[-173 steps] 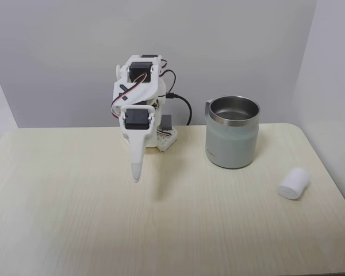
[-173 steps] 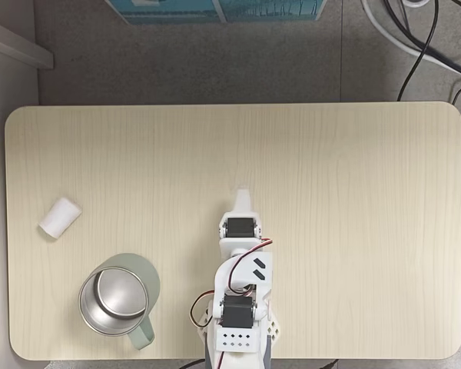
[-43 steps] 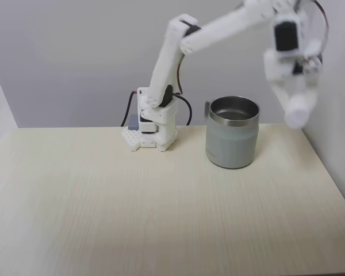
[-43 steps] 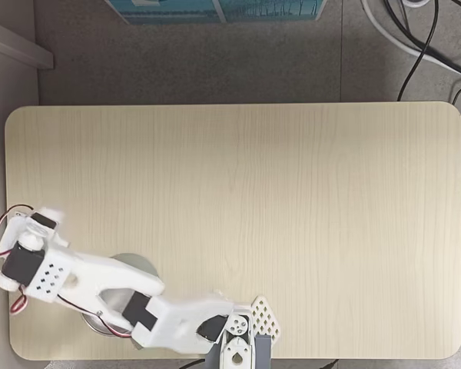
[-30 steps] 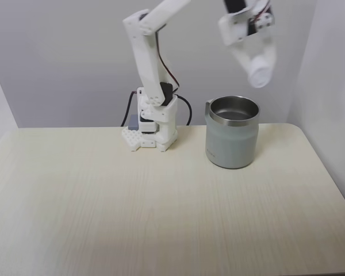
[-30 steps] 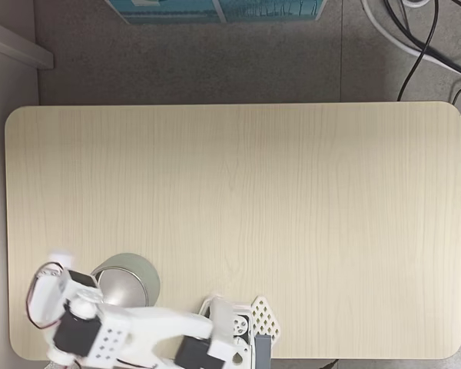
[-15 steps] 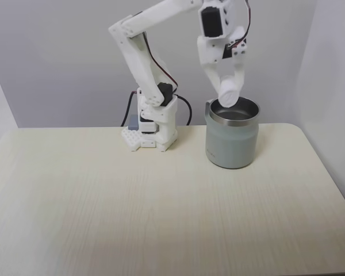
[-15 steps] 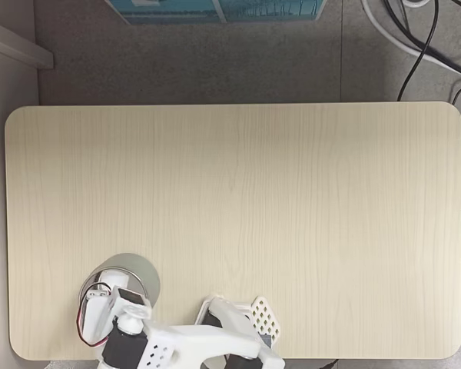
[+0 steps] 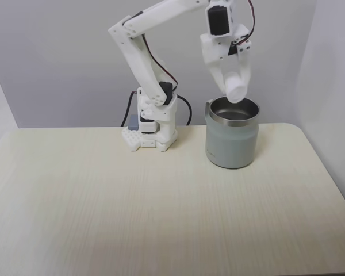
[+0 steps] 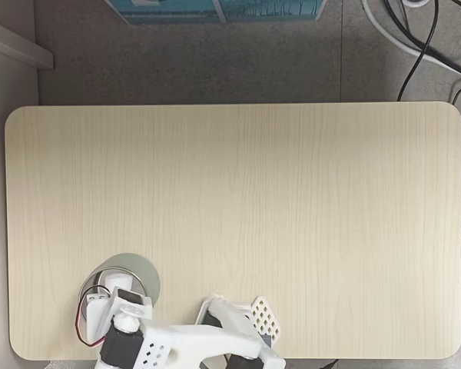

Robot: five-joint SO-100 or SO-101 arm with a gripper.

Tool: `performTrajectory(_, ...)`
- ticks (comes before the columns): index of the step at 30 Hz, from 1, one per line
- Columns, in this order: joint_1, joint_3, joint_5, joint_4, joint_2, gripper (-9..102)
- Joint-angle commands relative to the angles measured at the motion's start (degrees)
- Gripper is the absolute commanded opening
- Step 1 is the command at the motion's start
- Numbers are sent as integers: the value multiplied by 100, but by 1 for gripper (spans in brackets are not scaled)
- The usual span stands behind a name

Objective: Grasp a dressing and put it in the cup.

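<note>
Hand: the hand [image 9: 236, 87] is suspended above the mouth of the cup [image 9: 232, 140], fingers pointing down, closed around the dressing [image 9: 237, 91].
Dressing: the white roll is held at the fingertips, just over the steel rim and not yet inside; its lower end is level with or slightly above the rim in the side fixed view.
Reason for hold: the roll is judged to be carried high so that it clears the rim, and is lined up over the opening so that it falls inside on release.
Cup: it is stood upright on the desk [image 9: 161, 207], near the arm's base [image 9: 152, 135], opening upward; this placement is judged to keep it within easy reach of the arm.
View from above: the cup [image 10: 142, 270] is partly covered by the arm [image 10: 177, 342], which is folded over it near the desk's lower edge in that view; the dressing cannot be made out there.
Stage: transport is judged nearly complete; release remains.
Risk: an off-centre drop could catch the rim and bounce out.
Writing: a faint mark is seen low on the cup's wall in the side view, too small to be read; no other label or brand is legible.
</note>
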Motion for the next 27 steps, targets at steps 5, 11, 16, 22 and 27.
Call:
performTrajectory(5,-149,0,26,220,44,19)
performTrajectory(11,-141,26,53,202,18,19)
performTrajectory(16,-202,211,237,158,-35,19)
performTrajectory(22,-149,413,272,193,-18,19)
performTrajectory(27,-132,431,290,167,149,19)
